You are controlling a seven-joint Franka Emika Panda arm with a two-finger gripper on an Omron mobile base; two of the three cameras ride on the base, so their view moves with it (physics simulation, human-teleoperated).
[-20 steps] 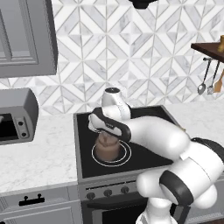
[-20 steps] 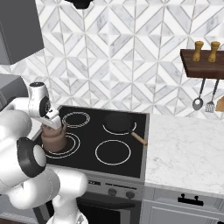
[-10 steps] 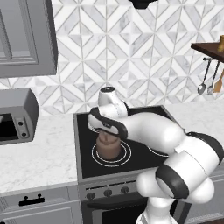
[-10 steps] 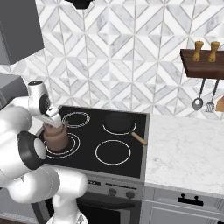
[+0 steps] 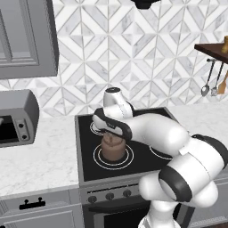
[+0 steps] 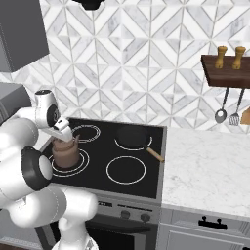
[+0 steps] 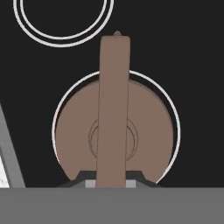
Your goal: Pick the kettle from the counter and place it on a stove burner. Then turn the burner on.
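The brown kettle [image 5: 112, 151] [image 6: 64, 153] stands upright inside the ring of the front left burner on the black stove [image 5: 87, 169] [image 6: 105, 181]. My gripper [image 5: 111, 134] [image 6: 64, 139] is right above it, pointing down. In the hand view the kettle's domed lid [image 7: 146, 131] sits within the white burner ring, and its thin handle runs up the middle. My gripper [image 7: 113, 182] is shut on the top of that handle, one fingertip pressed to each side. White marble counter [image 5: 40, 156] [image 6: 205, 166] flanks the stove.
A flat black pan [image 6: 131, 135] with a wooden handle lies on the back right burner. Stove knobs [image 5: 109, 194] [image 6: 126, 214] line the front panel. A grey toaster oven [image 5: 15, 118] stands on the left counter. Utensils [image 6: 227, 110] hang under a shelf at the right.
The kettle has stayed on the front left burner. My arm's upper links have shifted only slightly, and the hand has stayed over the handle.
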